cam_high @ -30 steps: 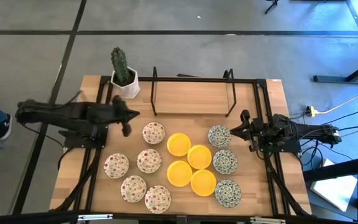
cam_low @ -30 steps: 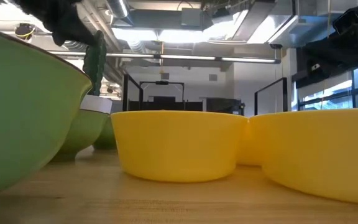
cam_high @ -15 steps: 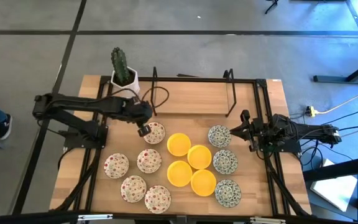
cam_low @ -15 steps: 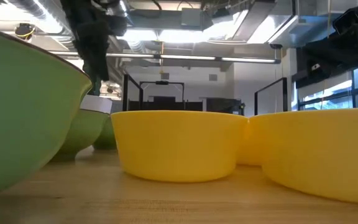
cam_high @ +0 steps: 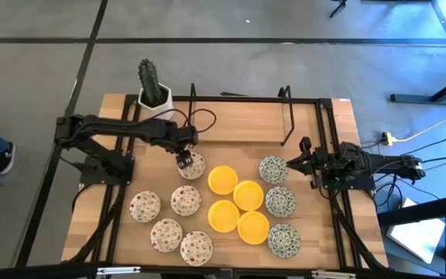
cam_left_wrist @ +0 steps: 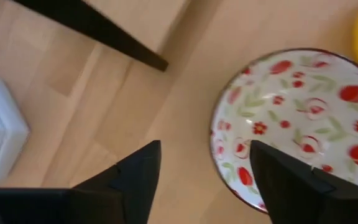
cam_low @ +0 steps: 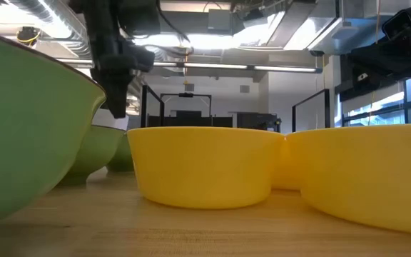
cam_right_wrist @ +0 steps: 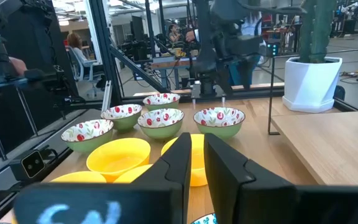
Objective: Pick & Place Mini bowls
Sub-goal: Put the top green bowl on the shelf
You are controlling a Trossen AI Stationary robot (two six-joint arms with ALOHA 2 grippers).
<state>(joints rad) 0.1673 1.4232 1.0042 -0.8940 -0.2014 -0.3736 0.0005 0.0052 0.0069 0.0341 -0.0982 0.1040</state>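
1. The left tool (cam_high: 184,160) hangs over the near-left rim of the rear red-speckled bowl (cam_high: 192,165); its two fingers (cam_left_wrist: 135,177) are spread apart with nothing between them, one over bare wood, the other over the bowl's rim
2. That bowl sits upright, mouth up; being round it has no long axis. It stands alone at the back of the red-speckled group, just beside a yellow bowl (cam_high: 222,180) on its right
3. The other red-speckled bowls (cam_high: 166,233) lie upright toward the front-left of the counter (cam_high: 238,128), close together but apart
4. Four yellow bowls (cam_high: 239,210) cluster in the middle, touching or nearly touching one another; in the low view their walls (cam_low: 204,165) fill the foreground
5. Three green-grey patterned bowls (cam_high: 280,201) run in a line from back to front on the right side of the cluster
6. Behind the rear bowl the counter is bare wood up to a thin black wire frame (cam_high: 240,122); a white pot with a cactus (cam_high: 152,93) stands at the back-left corner, well apart from the bowl
7. Black rails (cam_high: 332,167) run along both sides of the counter; the front bowls sit near the front edge
8. The right tool (cam_high: 295,162) waits at the right rail, next to the rearmost green-grey bowl (cam_high: 272,168), its fingers (cam_right_wrist: 185,163) nearly together and holding nothing
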